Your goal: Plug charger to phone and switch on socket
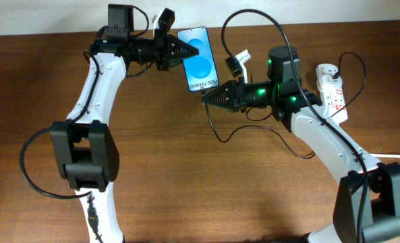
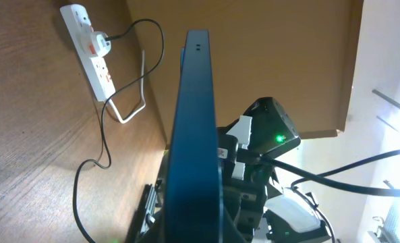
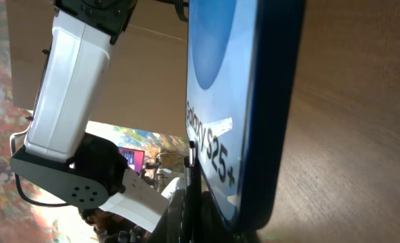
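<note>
Left gripper [image 1: 181, 51]: jaws closed down onto the left edge of the phone [image 1: 201, 57] and clamping it. In the left wrist view the phone stands edge-on, dead centre.

Right gripper [image 1: 208, 97]: jaws nearly together, tips at the phone's bottom edge. The charger [image 2: 162, 44] cable runs in under the tips, so it looks pinched there. The connector tip itself is hidden.

Count:
- 1 phone, upper centre of the overhead frame, blue screen facing the camera.
- 1 socket [image 1: 331, 91] at the right edge, well apart from the phone, with one plug in it.
- 1 charger cable, looping across the table [image 1: 206, 196] between the socket and the right gripper.

Left arm rises from lower left, then elbows right along the top. Right arm rises from lower right, wrist pointing left. The grippers face each other across the phone.
</note>
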You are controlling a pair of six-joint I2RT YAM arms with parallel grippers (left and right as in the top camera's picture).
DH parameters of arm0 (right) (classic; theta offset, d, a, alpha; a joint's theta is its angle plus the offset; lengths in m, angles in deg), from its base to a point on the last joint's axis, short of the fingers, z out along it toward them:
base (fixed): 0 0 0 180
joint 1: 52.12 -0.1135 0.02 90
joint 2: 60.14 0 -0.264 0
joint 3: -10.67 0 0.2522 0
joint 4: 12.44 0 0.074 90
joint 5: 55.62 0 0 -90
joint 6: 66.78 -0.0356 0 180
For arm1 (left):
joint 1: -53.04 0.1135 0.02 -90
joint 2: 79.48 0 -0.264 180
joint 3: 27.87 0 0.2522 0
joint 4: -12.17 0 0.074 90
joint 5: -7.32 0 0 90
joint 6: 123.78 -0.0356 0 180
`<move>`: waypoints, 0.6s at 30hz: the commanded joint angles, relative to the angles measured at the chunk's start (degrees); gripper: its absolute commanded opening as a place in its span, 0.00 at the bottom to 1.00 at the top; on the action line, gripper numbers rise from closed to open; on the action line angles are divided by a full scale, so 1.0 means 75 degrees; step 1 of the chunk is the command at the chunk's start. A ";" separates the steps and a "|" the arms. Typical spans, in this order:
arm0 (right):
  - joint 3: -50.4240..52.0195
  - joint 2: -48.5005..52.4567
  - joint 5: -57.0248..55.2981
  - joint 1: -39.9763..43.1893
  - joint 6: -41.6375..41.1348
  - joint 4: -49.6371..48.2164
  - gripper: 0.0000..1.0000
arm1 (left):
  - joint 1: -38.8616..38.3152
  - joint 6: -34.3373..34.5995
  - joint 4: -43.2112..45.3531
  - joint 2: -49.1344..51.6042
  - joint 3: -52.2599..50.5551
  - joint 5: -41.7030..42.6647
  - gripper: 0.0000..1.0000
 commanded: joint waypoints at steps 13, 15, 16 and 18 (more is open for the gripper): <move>-0.0015 0.0047 0.0216 0.0029 -0.0274 0.0487 0.04 | -0.0009 -0.0050 0.0017 -0.0134 0.0064 0.0484 0.00; -0.0015 0.0047 0.0367 0.0157 -0.0268 0.0455 0.04 | 0.0029 -0.0050 0.0020 -0.0134 0.0064 0.0484 0.00; -0.0015 0.0047 0.0399 0.0204 -0.0268 0.0393 0.04 | 0.0073 -0.0050 0.0020 -0.0134 0.0064 0.0484 0.00; -0.0015 0.0047 0.0417 0.0216 -0.0268 0.0274 0.04 | 0.0189 -0.0044 0.0017 -0.0134 0.0064 0.0484 0.00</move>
